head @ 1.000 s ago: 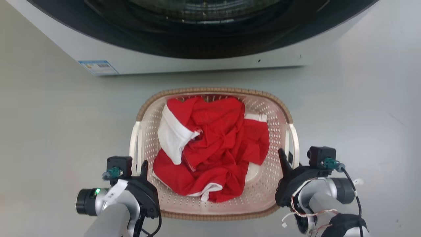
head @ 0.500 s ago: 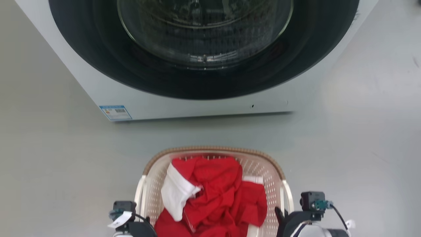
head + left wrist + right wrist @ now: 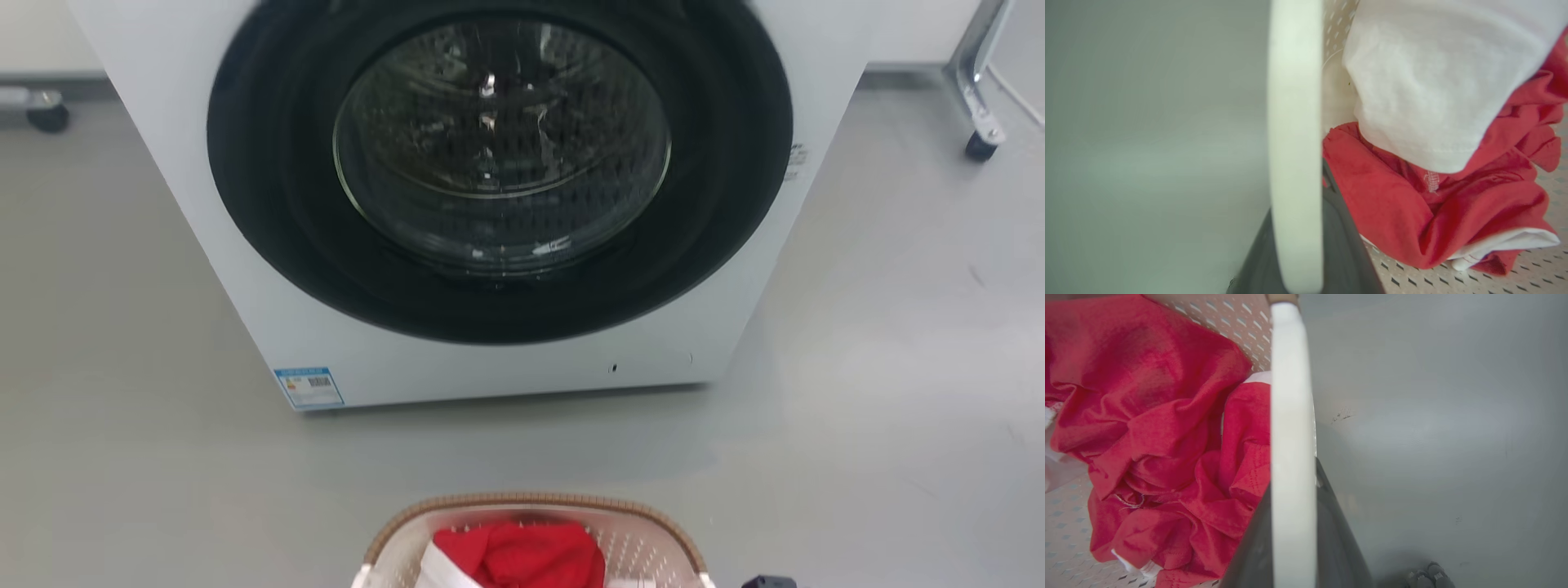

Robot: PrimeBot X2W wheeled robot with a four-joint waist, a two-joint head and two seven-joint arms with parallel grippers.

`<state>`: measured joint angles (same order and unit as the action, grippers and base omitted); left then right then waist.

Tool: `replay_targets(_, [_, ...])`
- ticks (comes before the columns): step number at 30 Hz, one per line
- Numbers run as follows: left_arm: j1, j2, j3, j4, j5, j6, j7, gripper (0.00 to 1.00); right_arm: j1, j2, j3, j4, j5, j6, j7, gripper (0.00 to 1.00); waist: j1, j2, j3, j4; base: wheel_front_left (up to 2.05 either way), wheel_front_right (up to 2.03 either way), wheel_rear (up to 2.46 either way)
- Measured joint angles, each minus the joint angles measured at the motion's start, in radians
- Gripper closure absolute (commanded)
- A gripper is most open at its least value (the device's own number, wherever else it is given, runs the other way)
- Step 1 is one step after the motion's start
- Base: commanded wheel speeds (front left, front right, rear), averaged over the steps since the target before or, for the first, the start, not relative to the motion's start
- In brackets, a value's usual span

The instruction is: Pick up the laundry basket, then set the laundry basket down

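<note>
Grips the laundry basket [image 3: 1474, 281] by both white loop handles: one [image 3: 1294, 102] with the left gripper [image 3: 1300, 228] at bottom centre of the left wrist view, the other [image 3: 1290, 375] with the right gripper [image 3: 1292, 506] at bottom centre of the right wrist view, both seemingly clamped. Looks light and stiff, thin perforated plastic holding only soft red clothes [image 3: 1412, 212], so probably lifts easily if raised evenly from both loops. Shows, farther off in the head view, the brown rim [image 3: 535, 500] at bottom centre, apart from the washer [image 3: 506, 188] above.
</note>
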<state>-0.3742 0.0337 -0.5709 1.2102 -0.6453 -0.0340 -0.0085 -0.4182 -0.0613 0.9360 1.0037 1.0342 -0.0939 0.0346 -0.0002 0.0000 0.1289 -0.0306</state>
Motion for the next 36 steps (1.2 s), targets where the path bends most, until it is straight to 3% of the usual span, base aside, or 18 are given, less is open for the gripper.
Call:
replay_targets(13, [0.079, 0.009, -0.047, -0.028, -0.054, 0.025, 0.062, 1.00, 0.061, -0.004, 0.064, -0.008, 0.060, -0.021, 0.055, 1.00, 0.0000, -0.0001, -0.141, -0.005, 0.00, 0.00, 0.00])
replay_targets(36, [0.099, 0.015, -0.089, -0.049, -0.102, 0.053, 0.092, 1.00, 0.063, -0.008, 0.122, -0.001, 0.125, -0.035, 0.070, 1.00, 0.0002, 0.0001, -0.163, 0.002, 0.00, 0.00, 0.00])
